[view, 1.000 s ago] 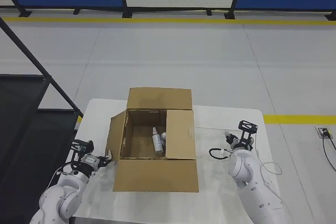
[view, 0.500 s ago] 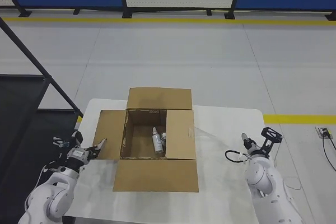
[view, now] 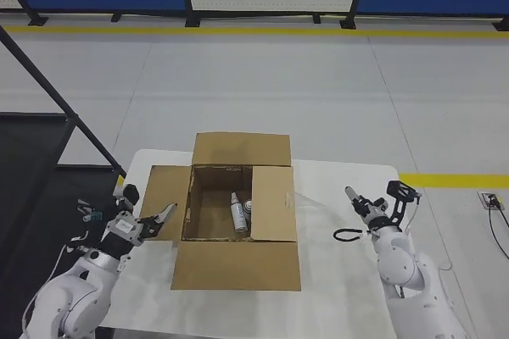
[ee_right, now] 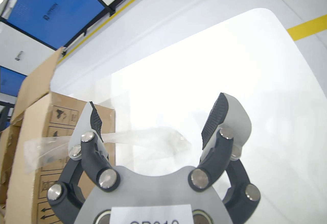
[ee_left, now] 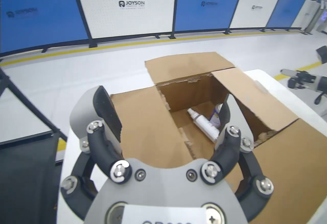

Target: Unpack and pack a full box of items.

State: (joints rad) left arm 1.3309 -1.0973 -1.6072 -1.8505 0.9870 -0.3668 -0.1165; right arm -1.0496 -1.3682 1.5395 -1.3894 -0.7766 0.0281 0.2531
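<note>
An open cardboard box [view: 237, 263] stands mid-table, its left flap [view: 165, 191] lying flat and its right flap [view: 273, 203] partly over the opening. On the box floor lie a white bottle [view: 237, 213] [ee_left: 203, 125] and a can [view: 248, 207] [ee_left: 215, 114]. My left gripper [view: 153, 219] [ee_left: 166, 112] is open above the left flap, holding nothing. To the right of the box, my right gripper [view: 356, 202] [ee_right: 155, 120] is open over the table. A strip of clear tape [ee_right: 143, 138] [view: 314, 202] trails from the box's right side between its fingers, and they are not closed on it.
The white table [view: 339, 280] has bare surface right of the box. A black cable loop [view: 343, 236] hangs by the right arm. A black frame and dark panel [view: 25, 195] stand just off the table's left edge.
The box's left flap has dropped from half raised to flat. My left gripper drew back, then came forward over it. My right gripper swung right, then returned a little toward the box.
</note>
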